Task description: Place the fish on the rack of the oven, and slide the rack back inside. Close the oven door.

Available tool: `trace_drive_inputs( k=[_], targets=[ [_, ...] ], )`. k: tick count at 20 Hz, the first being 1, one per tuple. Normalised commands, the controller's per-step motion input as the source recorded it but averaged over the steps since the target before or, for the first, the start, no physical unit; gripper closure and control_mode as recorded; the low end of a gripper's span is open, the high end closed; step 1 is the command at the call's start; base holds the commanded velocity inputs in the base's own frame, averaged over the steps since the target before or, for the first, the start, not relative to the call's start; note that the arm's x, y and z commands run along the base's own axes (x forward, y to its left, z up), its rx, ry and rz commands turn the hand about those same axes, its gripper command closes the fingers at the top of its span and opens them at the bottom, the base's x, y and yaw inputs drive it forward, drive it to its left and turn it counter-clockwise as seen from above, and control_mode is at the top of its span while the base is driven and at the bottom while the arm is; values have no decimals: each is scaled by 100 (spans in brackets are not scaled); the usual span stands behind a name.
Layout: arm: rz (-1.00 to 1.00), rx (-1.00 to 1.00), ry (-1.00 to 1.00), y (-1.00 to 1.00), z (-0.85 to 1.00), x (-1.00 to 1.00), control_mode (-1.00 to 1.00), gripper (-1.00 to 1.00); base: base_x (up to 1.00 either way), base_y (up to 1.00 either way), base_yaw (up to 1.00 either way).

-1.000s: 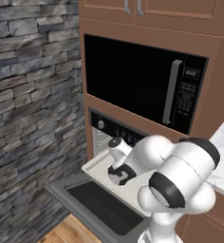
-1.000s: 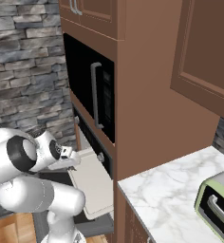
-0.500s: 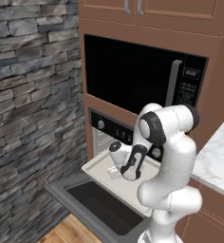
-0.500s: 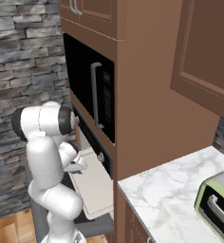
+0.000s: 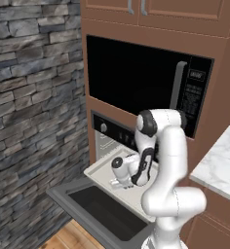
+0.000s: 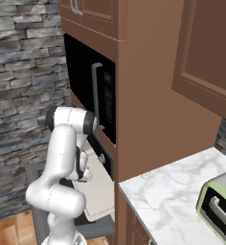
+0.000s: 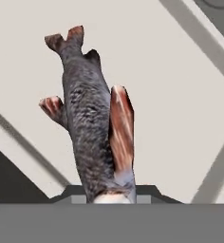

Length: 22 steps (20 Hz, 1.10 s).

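— Step in hand? Judging from the lower left of the left base view: oven door [image 5: 95,211] folded down flat, rack [image 5: 103,170] pulled out above it at lower centre, hand [image 5: 115,182] low over that rack. So, the placing of the fish, not yet finished.

— And the hand itself? In the hand view, fish [image 7: 96,124] running from the bottom centre up to a forked tail at upper left, body pinched at the bottom edge between the fingers [image 7: 66,193]. Closed on the fish, then, with the pale rack behind it.

— Touching the rack yet?

— Cannot tell; contact hidden.

— Next move?

— Probably a short drop, then release, keeping clear of the rack's edge. Afterwards, pushing the rack into the oven [image 6: 103,160], at centre of the right base view, and lifting the door shut.
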Motion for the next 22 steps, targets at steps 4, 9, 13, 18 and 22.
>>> trace_drive_inputs(
  k=[4, 9, 13, 18, 22],
  targets=[
    [-9, 0, 0, 11, -72, 76, -100, 100, 0, 0, 0],
    [-9, 0, 0, 9, -73, 74, -100, 100, 0, 0, 0],
    [-8, 0, 0, 24, -86, 66, -100, 100, 0, 0, 0],
    [-4, -4, -4, 60, -100, 40, -100, -100, 0, 0, 0],
    [-5, 0, 0, 18, -23, 14, -100, -100, 0, 0, 0]
  ],
)
